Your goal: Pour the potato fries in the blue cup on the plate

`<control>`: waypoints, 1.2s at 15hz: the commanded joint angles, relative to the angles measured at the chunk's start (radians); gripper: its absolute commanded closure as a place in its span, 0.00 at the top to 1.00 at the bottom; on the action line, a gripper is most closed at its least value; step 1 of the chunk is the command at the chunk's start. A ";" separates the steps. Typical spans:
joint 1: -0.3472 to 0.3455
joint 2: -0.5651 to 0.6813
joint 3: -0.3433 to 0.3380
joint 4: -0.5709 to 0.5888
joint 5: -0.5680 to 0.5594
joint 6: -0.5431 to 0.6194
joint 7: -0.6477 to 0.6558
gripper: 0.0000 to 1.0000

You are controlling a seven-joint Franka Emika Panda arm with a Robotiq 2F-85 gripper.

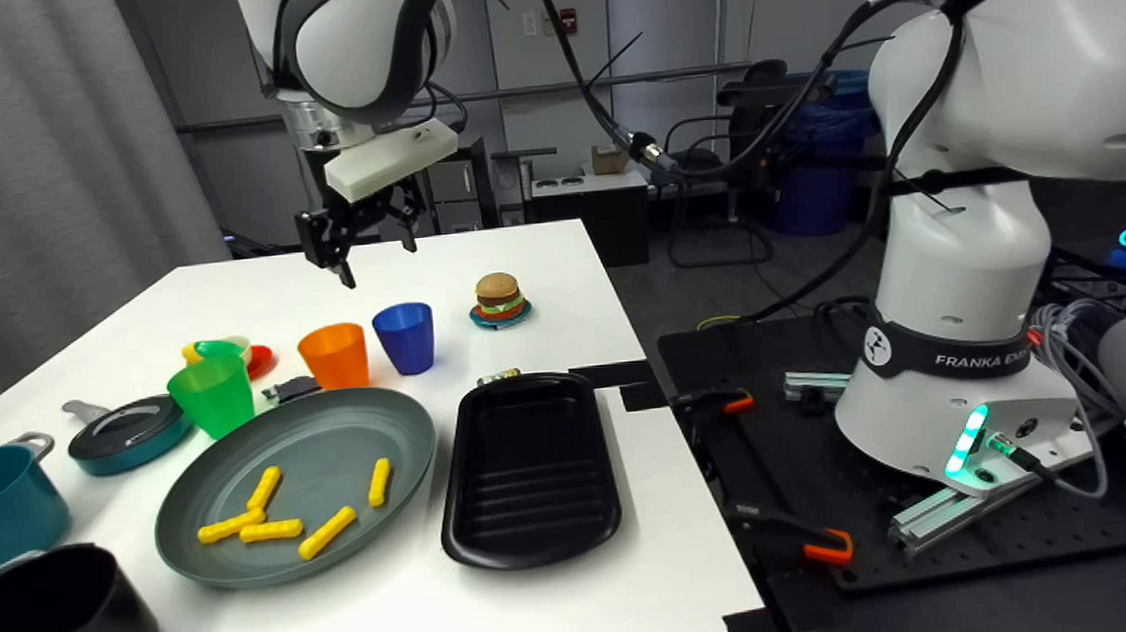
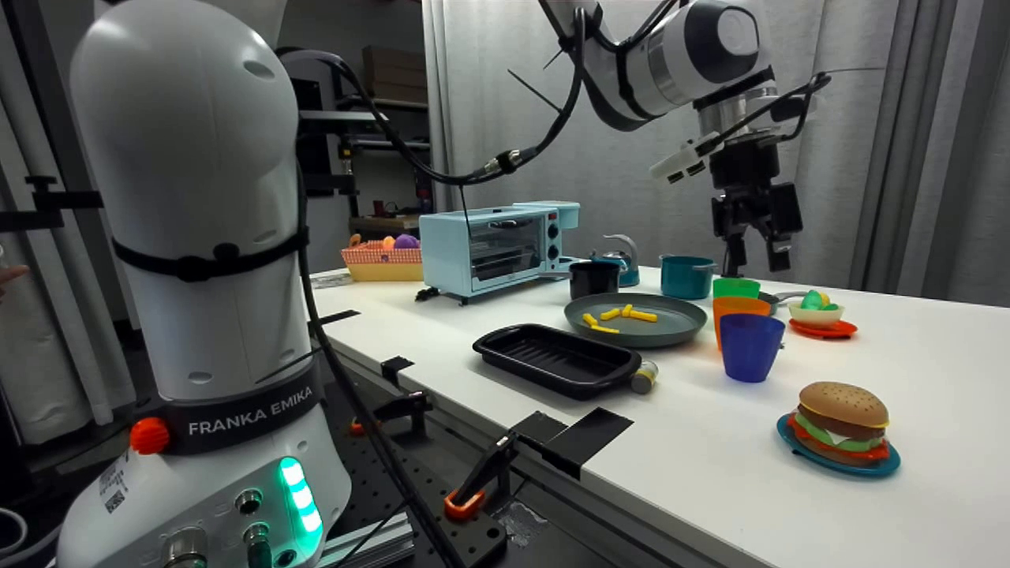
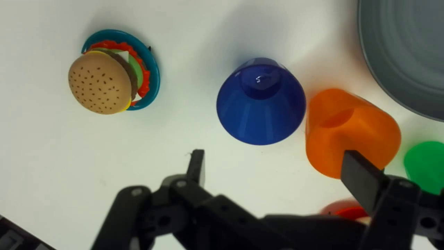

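Blue cup: upright, in from the robot-side edge of the worktop; seemingly empty, though glare muddies its floor.
Cup feel: probably light, stiff, slick; pinch opposite walls just below the rim.
Potato fries: lying on the plate (pouring looks done).
Gripper: jaws apart, holding nothing.
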 commanded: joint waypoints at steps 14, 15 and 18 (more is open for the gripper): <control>0.086 -0.268 0.195 -0.240 -0.172 -0.068 -0.065 1.00; 0.084 -0.282 0.203 -0.255 -0.194 -0.082 -0.069 1.00; 0.077 -0.328 0.225 -0.300 -0.244 -0.117 -0.087 1.00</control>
